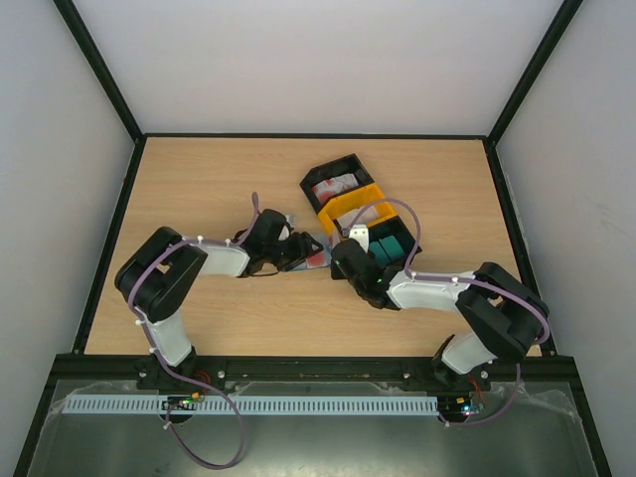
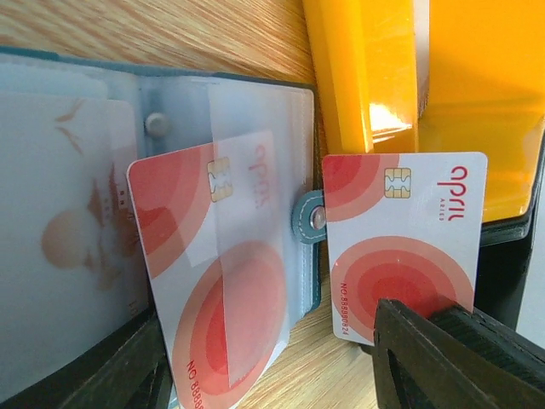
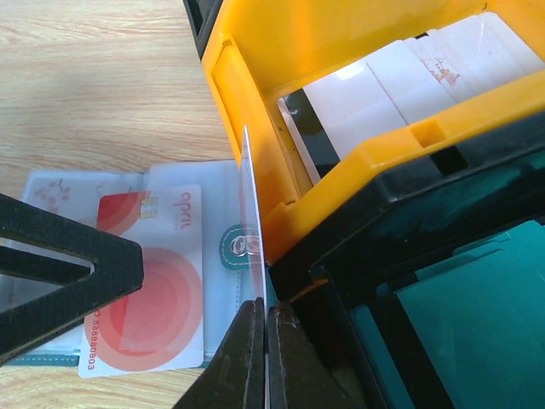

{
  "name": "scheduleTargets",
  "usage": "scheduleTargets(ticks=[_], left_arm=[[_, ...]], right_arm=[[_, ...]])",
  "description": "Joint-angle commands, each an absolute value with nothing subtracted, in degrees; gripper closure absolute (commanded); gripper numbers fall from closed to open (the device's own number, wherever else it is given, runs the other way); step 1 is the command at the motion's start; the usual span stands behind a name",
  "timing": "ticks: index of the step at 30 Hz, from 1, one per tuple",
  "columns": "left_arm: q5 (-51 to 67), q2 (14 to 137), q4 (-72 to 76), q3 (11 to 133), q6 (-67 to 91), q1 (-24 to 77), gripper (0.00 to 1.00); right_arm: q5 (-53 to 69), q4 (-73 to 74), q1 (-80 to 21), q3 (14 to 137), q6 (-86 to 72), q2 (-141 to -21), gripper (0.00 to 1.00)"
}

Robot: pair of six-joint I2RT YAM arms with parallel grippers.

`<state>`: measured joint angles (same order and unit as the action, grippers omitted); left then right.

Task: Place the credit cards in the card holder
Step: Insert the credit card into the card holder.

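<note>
Insertion step: the right gripper [image 3: 265,311], clamped shut on an upright card [image 2: 400,239] at 3 o'clock of the open wallet [image 2: 51,213], must lay it flat and slide it in, while the left gripper [image 2: 268,358], jaws apart and empty, straddles a half-seated second card [image 2: 213,281].

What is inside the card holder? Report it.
In the card holder, one pocket holds a pale patterned card; a red-and-white card is partly tucked in the next. Anything beneath them is hidden.

Bright light; yellow bin [image 2: 383,115] glares; near edges perhaps blurred.
</note>
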<state>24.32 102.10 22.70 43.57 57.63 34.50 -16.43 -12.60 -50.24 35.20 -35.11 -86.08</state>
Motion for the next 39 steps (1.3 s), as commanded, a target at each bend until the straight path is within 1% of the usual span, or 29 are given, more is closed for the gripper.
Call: scheduleTargets(ticks=[1, 5, 10, 13, 17, 20, 24, 30, 39], left_arm=[[22.3, 100.8, 19.5, 42.6, 57.2, 35.1, 0.35], [21.5, 101.3, 18.7, 43.5, 56.4, 35.3, 0.37], [20.6, 102.4, 18.4, 45.4, 55.5, 35.4, 0.48], [20.1, 103.0, 18.2, 46.5, 55.0, 35.5, 0.5], [19.6, 103.5, 18.1, 47.6, 54.3, 35.5, 0.51], [19.2, 103.9, 17.7, 48.5, 53.6, 35.4, 0.58], [18.0, 104.6, 16.7, 49.0, 53.3, 35.4, 0.63], [17.5, 105.7, 17.9, 48.5, 53.6, 35.5, 0.63], [19.3, 107.3, 21.5, 48.6, 54.0, 36.1, 0.63]], right_arm=[[-16.3, -7.5, -49.9, 36.1, -35.6, -84.4, 0.98], [-14.9, -6.3, -49.9, 35.9, -35.9, -82.6, 0.98], [-14.2, -4.9, -50.0, 35.5, -36.2, -78.5, 0.98], [-13.7, -3.9, -49.9, 35.1, -36.1, -76.9, 0.98], [-12.3, -1.8, -50.0, 34.5, -37.8, -76.6, 0.98], [-10.4, -1.5, -50.0, 33.7, -38.0, -76.8, 0.98], [-9.3, -1.9, -50.0, 33.4, -38.0, -78.2, 0.98], [-10.0, -1.9, -50.0, 34.3, -38.2, -81.7, 0.98], [-9.7, -2.0, -49.9, 34.7, -38.6, -83.5, 0.98]])
